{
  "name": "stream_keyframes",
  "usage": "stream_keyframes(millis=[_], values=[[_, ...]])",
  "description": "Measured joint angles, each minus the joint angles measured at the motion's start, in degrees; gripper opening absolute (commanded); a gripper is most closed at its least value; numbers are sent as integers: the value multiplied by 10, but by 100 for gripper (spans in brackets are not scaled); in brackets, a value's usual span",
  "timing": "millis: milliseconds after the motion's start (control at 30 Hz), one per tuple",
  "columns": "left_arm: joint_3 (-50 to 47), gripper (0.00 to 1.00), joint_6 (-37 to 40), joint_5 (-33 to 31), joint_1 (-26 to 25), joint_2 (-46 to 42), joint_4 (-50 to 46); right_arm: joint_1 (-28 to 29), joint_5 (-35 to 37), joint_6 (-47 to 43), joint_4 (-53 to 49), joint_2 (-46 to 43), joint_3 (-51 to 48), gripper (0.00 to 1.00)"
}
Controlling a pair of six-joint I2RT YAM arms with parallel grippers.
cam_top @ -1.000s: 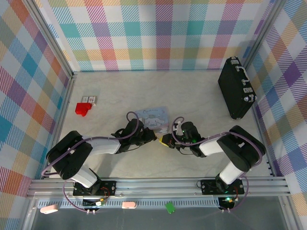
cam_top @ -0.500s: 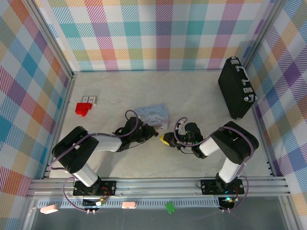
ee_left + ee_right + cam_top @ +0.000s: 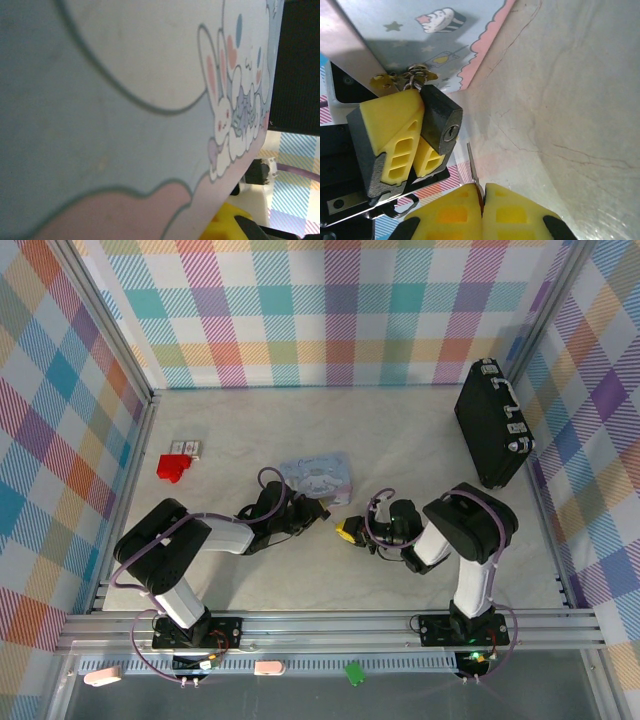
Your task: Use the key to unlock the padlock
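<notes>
Where your right fingers [image 3: 487,212] press together at six o'clock in the right wrist view, they are clenched on the key [image 3: 471,162]. Its thin blade points toward the padlock [image 3: 440,117] at eleven o'clock, just short of touching. Your left fingers [image 3: 412,135] grasp that padlock by its dark body, with the keyhole end facing the blade. Small metal rings [image 3: 415,74] cluster at its top, close against the tin [image 3: 395,30]. Seen from above, both sets of fingers meet mid-counter [image 3: 400,440]. From there the tin sits at twelve o'clock, the red block [image 3: 172,468] at ten and the case [image 3: 492,425] at two.
</notes>
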Motion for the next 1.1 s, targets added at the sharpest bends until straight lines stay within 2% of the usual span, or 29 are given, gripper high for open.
stream_keyframes(millis=[1100], values=[[-10,0,-56,16,11,19,92,-27,-17,-15,33,1,19,0]])
